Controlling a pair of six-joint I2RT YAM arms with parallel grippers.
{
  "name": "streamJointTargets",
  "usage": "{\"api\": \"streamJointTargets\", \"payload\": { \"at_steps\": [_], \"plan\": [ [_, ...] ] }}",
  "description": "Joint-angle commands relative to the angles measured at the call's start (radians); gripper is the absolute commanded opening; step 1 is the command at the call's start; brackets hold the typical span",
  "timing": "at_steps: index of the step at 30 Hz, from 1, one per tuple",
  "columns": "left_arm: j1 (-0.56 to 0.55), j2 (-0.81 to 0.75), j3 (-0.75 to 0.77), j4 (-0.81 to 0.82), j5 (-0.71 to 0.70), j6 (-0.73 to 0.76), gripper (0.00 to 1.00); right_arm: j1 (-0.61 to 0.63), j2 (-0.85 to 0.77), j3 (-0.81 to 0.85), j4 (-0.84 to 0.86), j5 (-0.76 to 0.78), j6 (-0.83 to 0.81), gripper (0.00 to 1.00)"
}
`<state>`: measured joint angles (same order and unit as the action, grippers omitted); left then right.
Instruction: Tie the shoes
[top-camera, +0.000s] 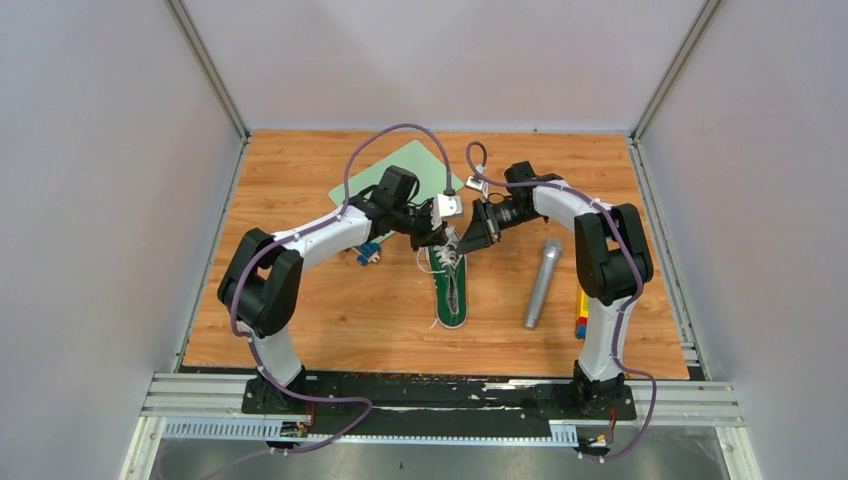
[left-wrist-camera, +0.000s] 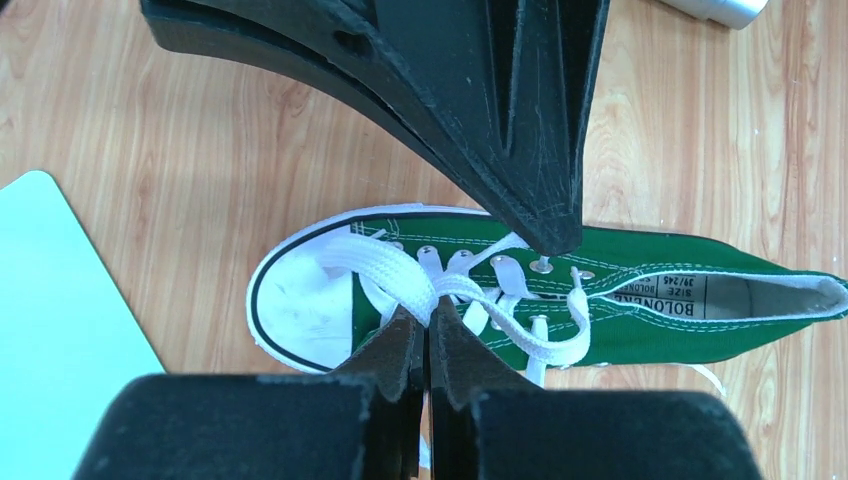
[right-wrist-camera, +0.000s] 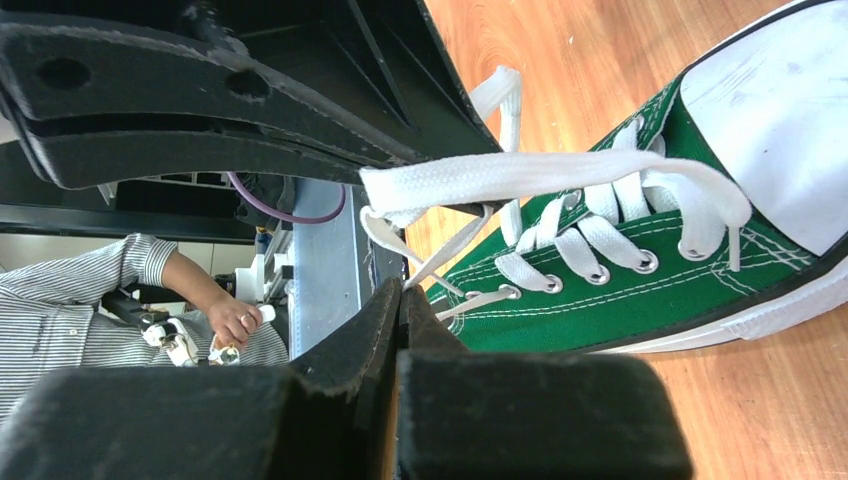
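Work on the white laces (left-wrist-camera: 385, 262) explains nearly every pose here. The green canvas sneaker (top-camera: 452, 298) lies flat on its sole in the middle of the wooden table (top-camera: 320, 320), toe cap (left-wrist-camera: 300, 300) pointing away from the arm bases and heel toward them. That puts the laced throat directly between the 2 arms, so each can reach in from its own side. The left gripper (left-wrist-camera: 427, 325) has its 2 fingers pressed together with no gap visible, and a broad flat stretch of lace comes out of the tips. The right wrist view shows that stretch slack and lifted off the tongue, probably to hold a strand clear so the other arm has room to work. The right gripper (right-wrist-camera: 402, 295) is likewise closed to a thin seam, and 2 slender strands run from the lace at the left gripper's tips into that seam. It seems to pinch lace too, though the fingers hide the exact contact. Its tip sits low over the eyelet rows, very near the left gripper. By my reading the knot is not yet formed: the laces cross through the eyelets, but no bow shows. Pulling in opposite directions could drag the light shoe, since nothing pins it. A grey microphone (top-camera: 543, 283) lies to the sneaker's right, apart from it, and a pale green mat (top-camera: 385, 185) lies beyond on the left; neither touches the shoe.
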<state>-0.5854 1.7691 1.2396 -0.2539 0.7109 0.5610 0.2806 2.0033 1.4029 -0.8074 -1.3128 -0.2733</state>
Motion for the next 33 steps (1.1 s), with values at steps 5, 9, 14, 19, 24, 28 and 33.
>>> {"api": "streamJointTargets", "payload": {
  "at_steps": [5, 9, 14, 19, 24, 28, 33],
  "plan": [
    [-0.025, 0.021, -0.072, 0.234, -0.230, -0.053, 0.00, -0.001, -0.049, -0.031, -0.001, -0.122, 0.021, 0.02],
    [-0.033, 0.044, -0.037, 0.245, -0.252, -0.049, 0.00, -0.003, -0.063, -0.053, 0.001, -0.114, 0.016, 0.02],
    [-0.024, 0.050, 0.021, 0.156, -0.185, 0.022, 0.00, -0.003, -0.069, -0.067, 0.001, -0.111, 0.010, 0.02],
    [0.007, 0.051, 0.101, -0.059, 0.003, 0.133, 0.00, -0.010, -0.055, -0.062, 0.001, -0.103, 0.004, 0.02],
    [0.007, 0.054, 0.133, -0.154, 0.033, 0.178, 0.00, -0.014, -0.035, -0.042, 0.001, -0.104, 0.000, 0.02],
    [0.006, 0.064, 0.146, -0.167, -0.007, 0.210, 0.00, -0.015, -0.023, -0.035, 0.000, -0.107, 0.001, 0.02],
    [0.006, 0.066, 0.135, -0.100, -0.106, 0.200, 0.00, -0.014, -0.027, -0.038, 0.000, -0.103, -0.001, 0.02]
  ]
}}
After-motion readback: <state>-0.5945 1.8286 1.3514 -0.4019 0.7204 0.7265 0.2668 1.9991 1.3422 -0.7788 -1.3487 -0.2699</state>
